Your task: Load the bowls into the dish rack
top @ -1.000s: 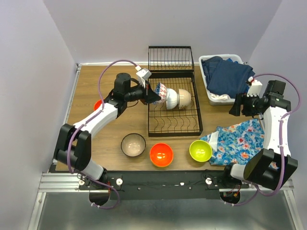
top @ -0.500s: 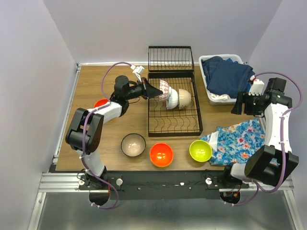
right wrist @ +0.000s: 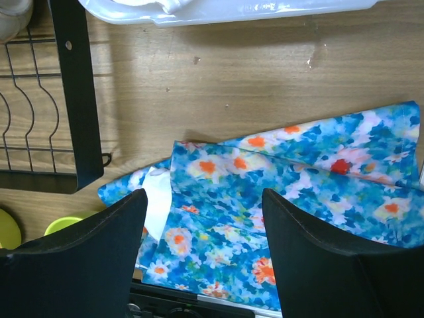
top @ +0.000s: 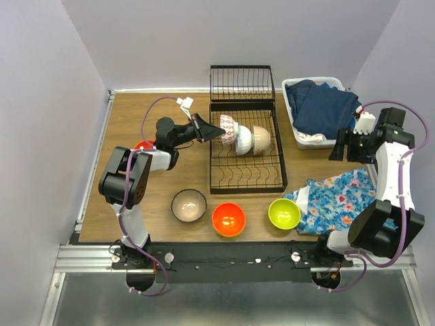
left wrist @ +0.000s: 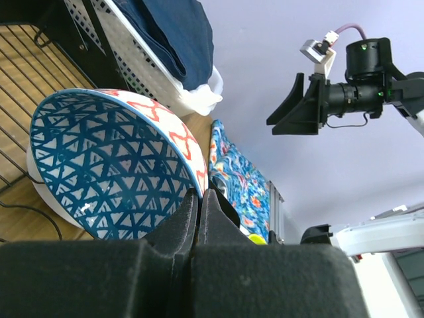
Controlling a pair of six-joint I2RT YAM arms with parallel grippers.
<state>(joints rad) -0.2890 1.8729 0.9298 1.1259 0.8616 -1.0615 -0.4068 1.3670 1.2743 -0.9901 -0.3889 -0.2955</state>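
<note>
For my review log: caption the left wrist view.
Left tool closed on the rim of a blue-patterned round bowl standing in the black wire dish rack.

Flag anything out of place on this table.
The crumpled blue floral cloth lies on the wooden table at its right side, beside the lime green bowl, one corner flipped to its white underside: laundry among dishes. Nothing looks spilled or broken.
</note>
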